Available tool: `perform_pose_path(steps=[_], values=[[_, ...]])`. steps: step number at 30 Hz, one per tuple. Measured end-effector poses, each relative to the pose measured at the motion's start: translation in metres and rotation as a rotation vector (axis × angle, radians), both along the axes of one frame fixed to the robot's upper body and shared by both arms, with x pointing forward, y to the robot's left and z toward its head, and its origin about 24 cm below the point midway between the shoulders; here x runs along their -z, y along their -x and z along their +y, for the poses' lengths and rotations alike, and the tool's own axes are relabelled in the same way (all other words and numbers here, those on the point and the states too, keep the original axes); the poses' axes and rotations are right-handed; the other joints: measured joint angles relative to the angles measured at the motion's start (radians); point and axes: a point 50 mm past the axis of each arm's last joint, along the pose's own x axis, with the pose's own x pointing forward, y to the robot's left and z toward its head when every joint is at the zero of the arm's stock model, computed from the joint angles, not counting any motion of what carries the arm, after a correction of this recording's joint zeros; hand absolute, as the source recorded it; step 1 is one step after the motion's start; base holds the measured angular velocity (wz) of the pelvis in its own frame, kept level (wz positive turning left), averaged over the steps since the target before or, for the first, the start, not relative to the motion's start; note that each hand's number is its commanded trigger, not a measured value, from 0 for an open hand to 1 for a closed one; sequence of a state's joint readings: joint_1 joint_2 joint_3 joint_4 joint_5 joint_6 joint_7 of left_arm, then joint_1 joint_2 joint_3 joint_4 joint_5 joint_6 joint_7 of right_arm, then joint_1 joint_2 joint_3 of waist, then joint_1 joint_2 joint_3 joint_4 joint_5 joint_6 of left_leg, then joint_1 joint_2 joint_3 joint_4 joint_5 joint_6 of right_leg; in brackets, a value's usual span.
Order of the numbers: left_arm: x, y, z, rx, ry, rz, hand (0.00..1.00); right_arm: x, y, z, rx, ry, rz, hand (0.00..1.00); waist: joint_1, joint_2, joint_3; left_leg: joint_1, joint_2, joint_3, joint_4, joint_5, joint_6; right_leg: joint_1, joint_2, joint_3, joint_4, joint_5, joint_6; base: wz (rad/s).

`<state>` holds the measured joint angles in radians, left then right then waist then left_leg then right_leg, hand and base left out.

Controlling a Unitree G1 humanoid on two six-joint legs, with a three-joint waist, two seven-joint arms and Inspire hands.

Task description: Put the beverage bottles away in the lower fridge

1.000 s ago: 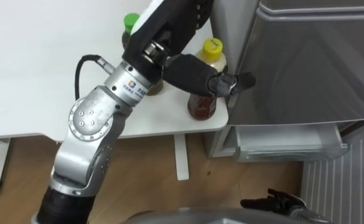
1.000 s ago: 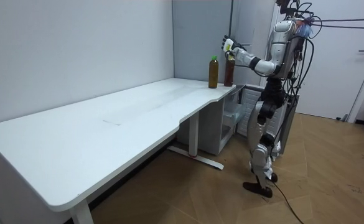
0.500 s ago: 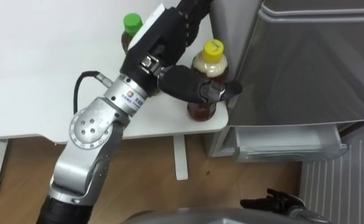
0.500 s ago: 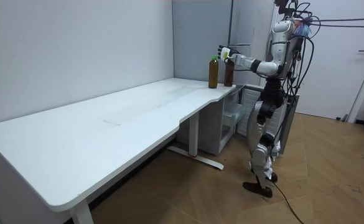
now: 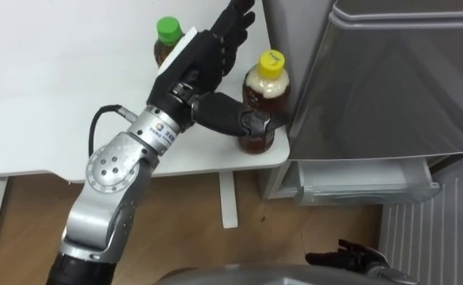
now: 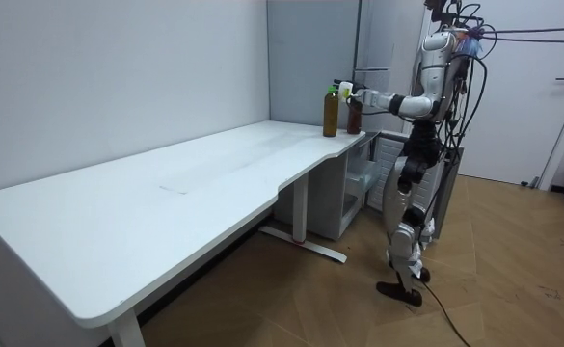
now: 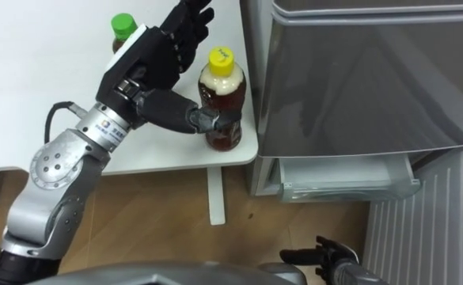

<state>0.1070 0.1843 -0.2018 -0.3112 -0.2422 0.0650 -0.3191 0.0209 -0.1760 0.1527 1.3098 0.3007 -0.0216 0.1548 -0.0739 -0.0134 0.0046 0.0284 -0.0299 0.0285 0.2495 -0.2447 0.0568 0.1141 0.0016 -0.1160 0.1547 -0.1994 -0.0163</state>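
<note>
Left hand (image 5: pixel 202 57) is reaching over the tabletop's (image 5: pixel 57 95) front right corner with its fingers (image 5: pixel 235 20) stretching out straight and wide, passing along the left side of the yellow-capped bottle (image 5: pixel 263 95). The thumb (image 5: pixel 235 120) is crossing in front of that bottle's lower part without touching it, and the hand is not closing round it. The bottle, holding a brown drink, is standing upright at that corner, just beside the grey fridge (image 5: pixel 389 87). A green-capped bottle (image 5: pixel 166 36) is standing upright behind the hand, nearer the tabletop's back edge. Under the fridge's upper front a pale shelf (image 5: pixel 366 188) is showing. Right hand (image 5: pixel 348 257) is hanging low, its fingers loosely extended and holding nothing. Seen from the room, the robot is standing upright at the table's fridge end.
</note>
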Motion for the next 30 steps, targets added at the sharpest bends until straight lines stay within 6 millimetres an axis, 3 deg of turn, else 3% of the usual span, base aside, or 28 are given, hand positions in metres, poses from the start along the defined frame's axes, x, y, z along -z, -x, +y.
perform_pose_path(steps=[11, 30], values=[[0.011, -0.001, 0.002, -0.014, -0.01, 0.048, 0.0, 0.0, -0.001, 0.0, -0.002, 0.003, -0.007, 0.0, 0.0, 0.001, -0.0007, 0.011, 0.001, 0.017, -0.008, 0.0, 0.0, 0.003, 0.0, 0.003, 0.0, 0.0, 0.0, -0.03], [0.024, 0.002, -0.006, 0.053, -0.02, 0.099, 0.0, 0.0, -0.004, 0.001, -0.004, 0.002, -0.015, 0.0, -0.008, -0.009, 0.0068, 0.014, 0.001, 0.013, -0.013, 0.0, 0.0, 0.01, -0.001, -0.002, -0.001, 0.0, 0.0, 0.0]])
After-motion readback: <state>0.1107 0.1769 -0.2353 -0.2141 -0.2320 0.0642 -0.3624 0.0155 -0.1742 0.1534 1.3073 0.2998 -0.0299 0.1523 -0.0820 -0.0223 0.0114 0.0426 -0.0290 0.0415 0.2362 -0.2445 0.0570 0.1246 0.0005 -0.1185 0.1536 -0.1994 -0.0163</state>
